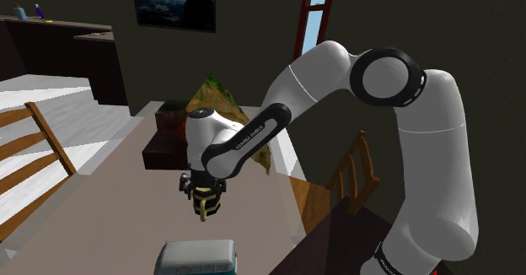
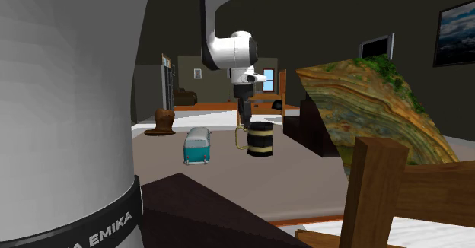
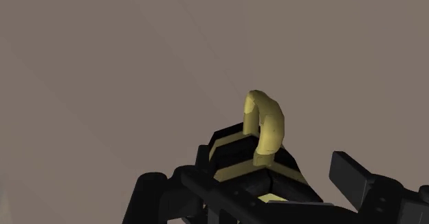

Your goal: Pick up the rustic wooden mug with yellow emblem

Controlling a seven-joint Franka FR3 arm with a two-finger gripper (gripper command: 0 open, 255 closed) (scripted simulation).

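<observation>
One mug on scene: squat cylinder, dark brown-to-black body ringed by pale yellow bands, no clear wood grain. Its handle is a thick, smooth, matte yellow loop off the side wall, facing the second exterior view's left. Emblem not discernible. Mug location: on or just over the flat taupe tabletop, between a small box and a rock-textured slab as the second exterior view shows it. It sits directly under the black gripper, which points straight down at the rim on the handle side. Can't tell if the base touches the table. Jaws: black on black against the mug body in the wrist view, so can't tell whether they stand apart or clamp the wall. Arm: glossy white shells, dark joint rings. The box has rounded corners, a teal lower part and a whitish top; it is near the mug but apart from it, on the second exterior view's left. Further left is a brown hat-shaped lump. The slab is big and tilted, with banded ochre rock texture and green patches along the top, beside a dark block. Wooden slat-back chair at the table's edge. Tabletop finish is uniform and matte.
</observation>
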